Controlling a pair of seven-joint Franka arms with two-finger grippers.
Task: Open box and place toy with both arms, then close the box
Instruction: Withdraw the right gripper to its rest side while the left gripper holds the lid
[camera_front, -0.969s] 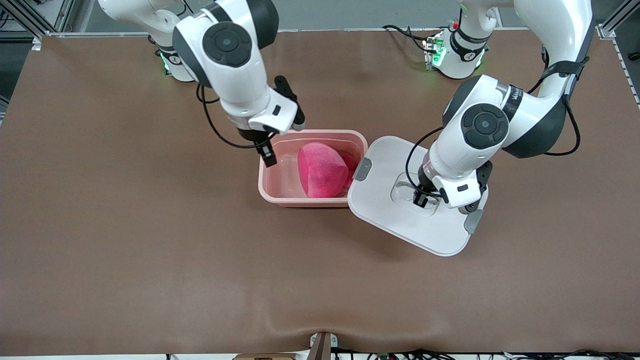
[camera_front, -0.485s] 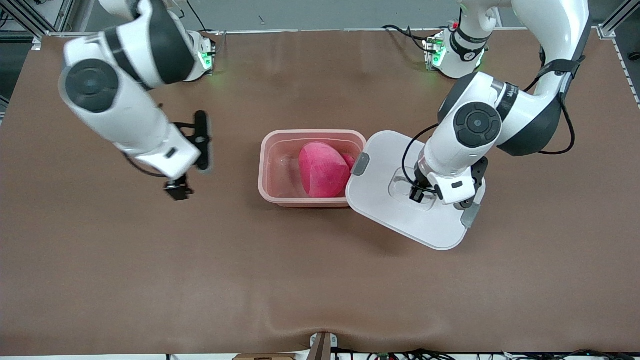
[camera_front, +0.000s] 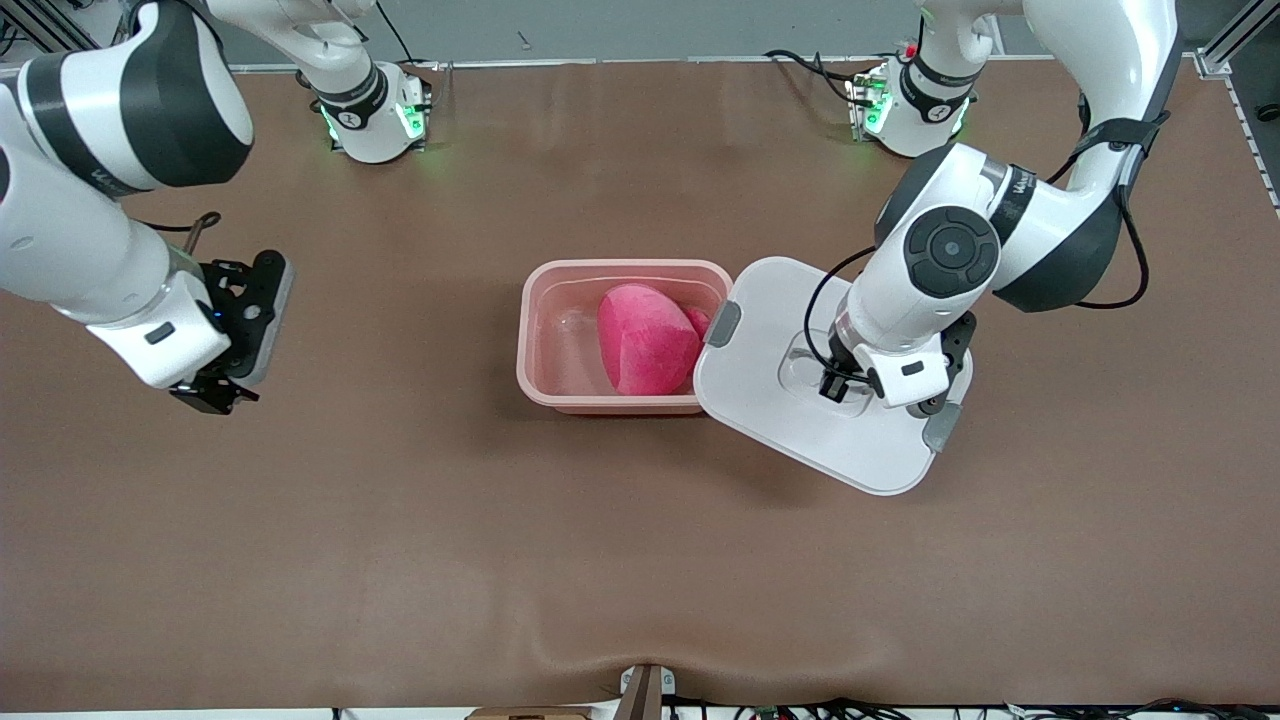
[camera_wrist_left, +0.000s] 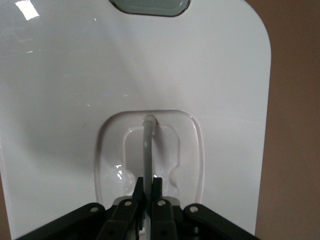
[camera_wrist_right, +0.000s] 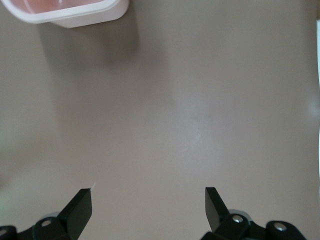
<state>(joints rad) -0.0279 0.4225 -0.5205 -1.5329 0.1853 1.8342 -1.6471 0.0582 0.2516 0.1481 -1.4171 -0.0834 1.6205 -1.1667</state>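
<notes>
Gripping lid handle, L gripper, box edge

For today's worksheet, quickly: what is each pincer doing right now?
Left pincer: closed on the lid's handle.
Right pincer: open, holding nothing, over the table.

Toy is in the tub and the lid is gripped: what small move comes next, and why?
Probably the left pincer, shut on the lid's handle, should carry the lid sideways over the box: the toy already lies inside, and the right pincer hangs open toward its end of the table.
</notes>
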